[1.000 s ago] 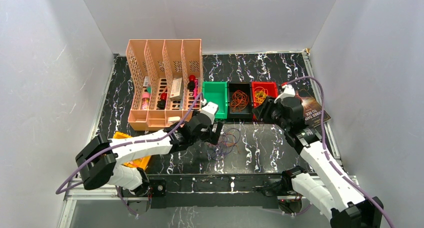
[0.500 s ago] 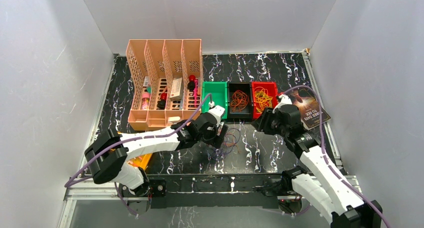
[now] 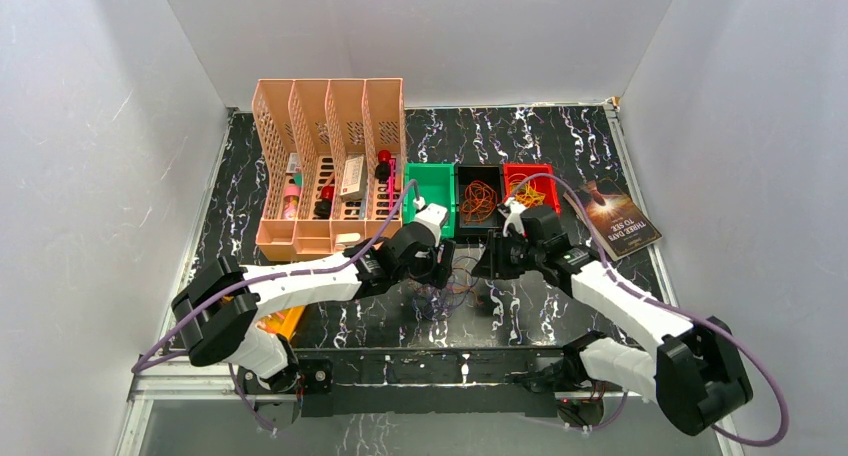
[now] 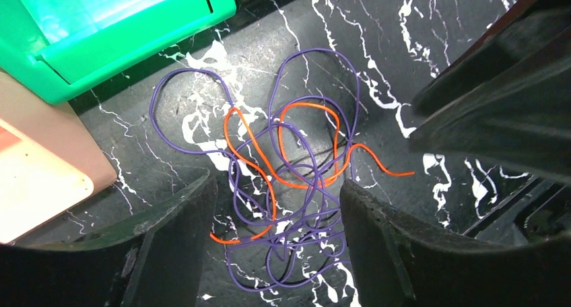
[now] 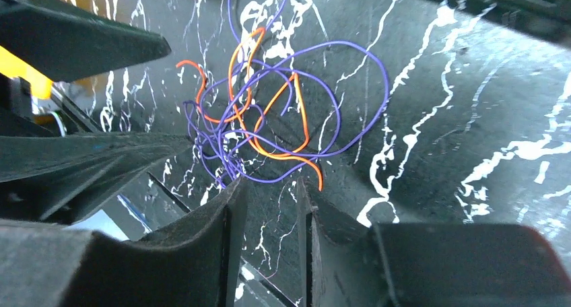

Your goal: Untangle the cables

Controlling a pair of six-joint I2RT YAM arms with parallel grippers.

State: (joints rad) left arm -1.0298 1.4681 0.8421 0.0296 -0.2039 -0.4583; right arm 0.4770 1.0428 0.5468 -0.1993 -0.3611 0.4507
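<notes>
A tangle of thin purple and orange cables [image 3: 455, 276] lies on the black marbled table between the two arms. In the left wrist view the cables [image 4: 296, 179] run between the fingers of my left gripper [image 4: 277, 186], which stands open over the lower part of the heap without pinching anything. My left gripper [image 3: 438, 264] sits at the tangle's left side in the top view. My right gripper [image 5: 271, 184] is open with a narrow gap and nothing in it. Its tips stand just short of the near edge of the cables [image 5: 262, 125]. From above, the right gripper [image 3: 490, 266] is at the tangle's right side.
Behind the tangle stand a green bin [image 3: 430, 191], a black bin [image 3: 480, 216] with orange wire loops and a red bin [image 3: 528, 171] with yellow loops. A peach file organizer [image 3: 330, 166] is at back left, a book [image 3: 620, 216] at right, a yellow object [image 3: 270, 321] near the left base.
My right arm has swung left from the red bin down to the tangle, its jaws narrowing. My left gripper has shifted right over the cables and closed in somewhat.
</notes>
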